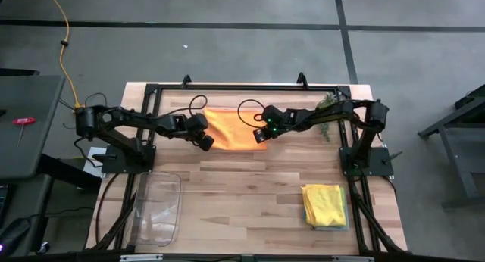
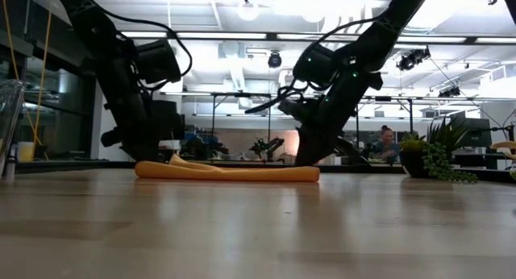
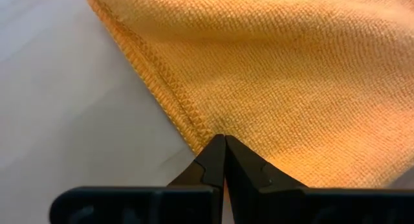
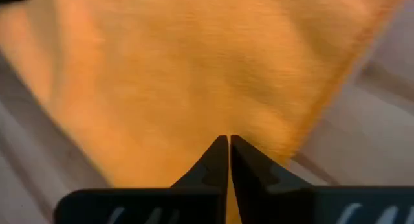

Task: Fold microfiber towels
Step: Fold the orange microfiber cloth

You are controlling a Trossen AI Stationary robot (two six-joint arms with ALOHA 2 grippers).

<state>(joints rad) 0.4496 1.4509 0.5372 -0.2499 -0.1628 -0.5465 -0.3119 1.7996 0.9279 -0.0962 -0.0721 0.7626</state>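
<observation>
Towel: orange towel (image 1: 236, 128) lay flat on tabletop (image 1: 242, 194).
Left end effector (image 3: 224, 141): pinched its near corner.
Right end effector (image 4: 229, 141): pinched opposite corner.
Risk: thin pinches might slip, spoiling fold.

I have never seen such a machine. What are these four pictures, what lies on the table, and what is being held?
These are two robot arms at a wooden table. One picture looks down from above, one looks level across the table, and two come from cameras on the wrists. An orange towel lies at the far side. The left gripper is shut on one near corner of it, the right gripper on the other. Folded towels, a yellow one on top, sit near the right front. A clear plastic tray and a small plant are also there.
</observation>
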